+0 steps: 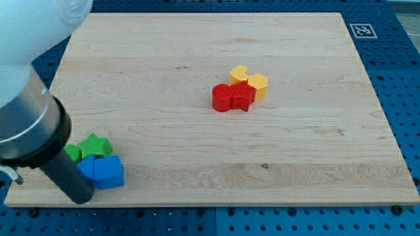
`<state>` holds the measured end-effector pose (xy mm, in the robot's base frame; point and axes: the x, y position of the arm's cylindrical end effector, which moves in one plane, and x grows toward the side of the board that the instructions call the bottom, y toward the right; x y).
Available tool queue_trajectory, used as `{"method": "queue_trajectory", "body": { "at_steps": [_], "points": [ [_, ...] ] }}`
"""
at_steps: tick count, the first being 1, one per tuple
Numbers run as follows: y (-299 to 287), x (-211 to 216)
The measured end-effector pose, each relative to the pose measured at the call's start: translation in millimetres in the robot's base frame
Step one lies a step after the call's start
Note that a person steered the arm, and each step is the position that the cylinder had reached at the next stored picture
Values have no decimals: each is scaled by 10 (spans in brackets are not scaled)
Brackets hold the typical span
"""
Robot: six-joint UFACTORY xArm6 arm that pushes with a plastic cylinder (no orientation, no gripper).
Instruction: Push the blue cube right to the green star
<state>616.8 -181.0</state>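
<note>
Looking from the view's left, you see first the arm: a large pale and grey body fills the top-left corner, and from it the dark rod goes down toward the bottom-left corner of the table (pixel 197 59). My tip (pixel 80 198) is at the very end of this rod, close to the lower edge of the wood, and it stands just beside the blue blocks, on their left and a little below them. There is no gripper on this arm, so you cannot speak of open or closed; the rod holds nothing.

Next to the rod you find a small group of four blocks. A green block (pixel 73 153) is partly hidden behind the rod, so its shape cannot be told. The green star (pixel 96 145) is just on its right. Below the star lies the blue cube (pixel 108 172), and its top edge touches the star. Another blue block (pixel 85 170) is pressed to the left side of the cube, between it and the rod; its shape is not clear.

Well apart, near the middle of the table, you see a second group. The red cylinder (pixel 222 97) and a red block (pixel 242 97) are side by side and touching. Behind them are a yellow block (pixel 239 73) and, at the right, the yellow hexagon (pixel 258 85).
</note>
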Motion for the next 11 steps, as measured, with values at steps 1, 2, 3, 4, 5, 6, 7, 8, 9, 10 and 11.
{"method": "queue_trajectory", "body": {
  "at_steps": [1, 2, 3, 4, 5, 6, 7, 8, 9, 10, 11],
  "points": [
    [127, -56],
    [136, -210],
    [287, -216],
    [676, -215],
    [938, -237],
    [938, -366],
    [817, -480],
    [751, -517],
    [658, -517],
    [504, -592],
    [423, -858]
  ]
}}
